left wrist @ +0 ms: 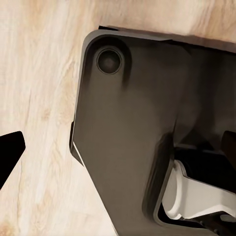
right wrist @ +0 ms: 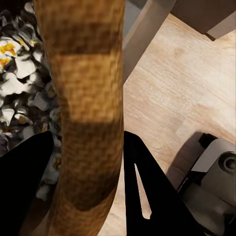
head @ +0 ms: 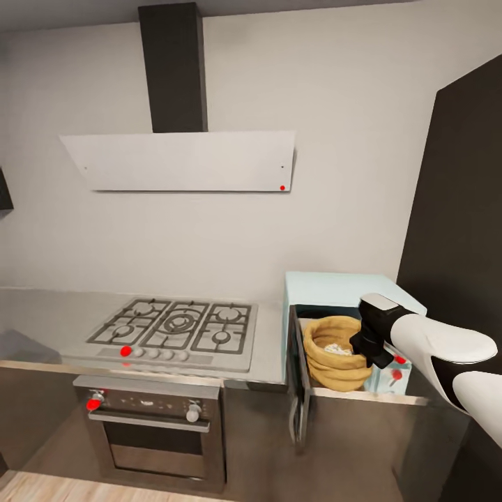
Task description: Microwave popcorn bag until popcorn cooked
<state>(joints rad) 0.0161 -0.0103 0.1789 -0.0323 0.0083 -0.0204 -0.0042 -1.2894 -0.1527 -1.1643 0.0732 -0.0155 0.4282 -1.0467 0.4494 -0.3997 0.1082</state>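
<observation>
- Sat in the open mouth of the pale mint-blue boxy microwave: the squat mustard-tan cloth popcorn bag, upright, thick rolled rim up.
- Seen inside the bag: white puffed popcorn flecked with yellow, so judged cooked already.
- Clamped on the bag's rolled rim on the side away from the microwave's door: the right gripper, one dark finger inside among the kernels, the other outside the cloth.
- Swung wide open toward the gas hob: the microwave's dark glass door.
- Stood on the glossy grey steel countertop: the microwave, just beside the hob.
- Pointed down at the pale wooden floor over the robot's dark base: the left wrist camera; both dark fingertips of the left gripper caught wide apart at the frame's side edges, so open.
- Advice for the step in hand, as a judgement: keep the sack level so nothing spills, seat it fully on the microwave's floor, release only once settled, withdraw straight out without snagging the rim.
</observation>
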